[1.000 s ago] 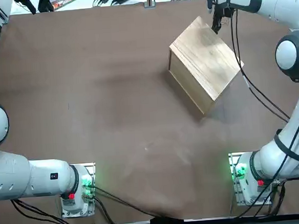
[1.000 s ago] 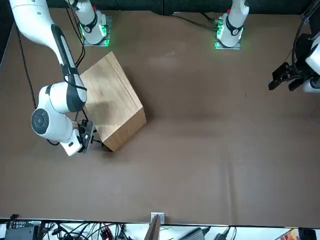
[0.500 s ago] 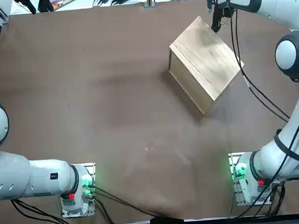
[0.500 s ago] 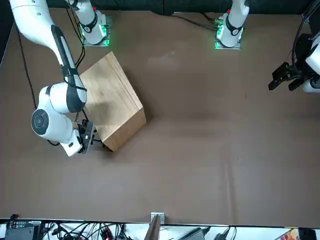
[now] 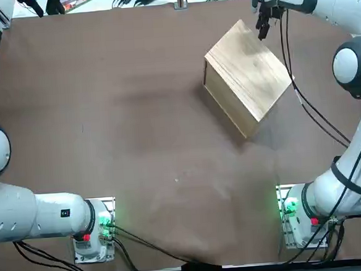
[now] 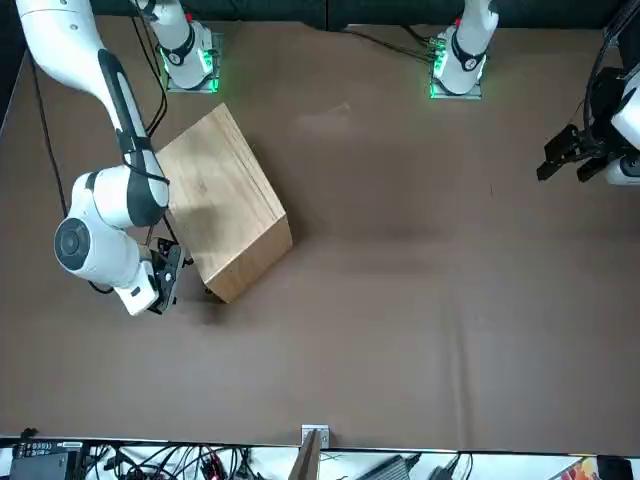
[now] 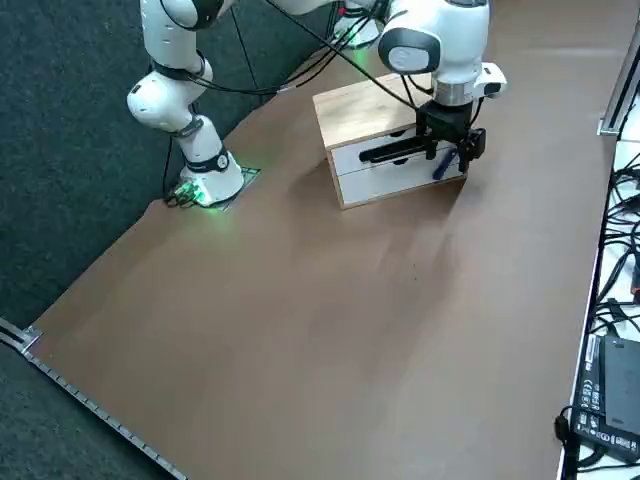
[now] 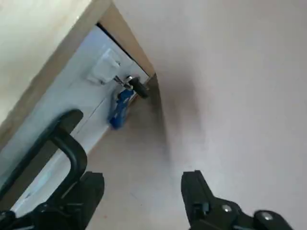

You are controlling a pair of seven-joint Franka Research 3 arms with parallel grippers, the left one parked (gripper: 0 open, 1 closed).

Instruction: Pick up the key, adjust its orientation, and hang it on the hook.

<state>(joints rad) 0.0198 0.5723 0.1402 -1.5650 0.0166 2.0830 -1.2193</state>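
Observation:
The key [image 8: 119, 108], blue-headed with a small silvery part at its top, hangs against the white front face of the wooden box [image 5: 247, 75] beside a small white hook [image 8: 103, 70] and a dark round knob [image 8: 139, 88]. In the right side view the key [image 7: 440, 166] shows as a blue sliver near the box's right front corner. My right gripper [image 8: 142, 192] is open with nothing between its fingers and stands a short way off the key. It hovers by the box's far corner in the top view [image 5: 262, 25] and by its near left side in the front view [image 6: 163, 284].
A black bar handle [image 7: 396, 150] runs across the box's white front. The brown table [image 5: 136, 126] spreads wide to the box's left. Cables and devices [image 6: 200, 462] lie along the far edge. The parked left gripper [image 6: 575, 155] sits at the other side.
My right gripper has backed a little away from the box's near left side, with the arm's wrist shifting outward in the front view. The box has not moved.

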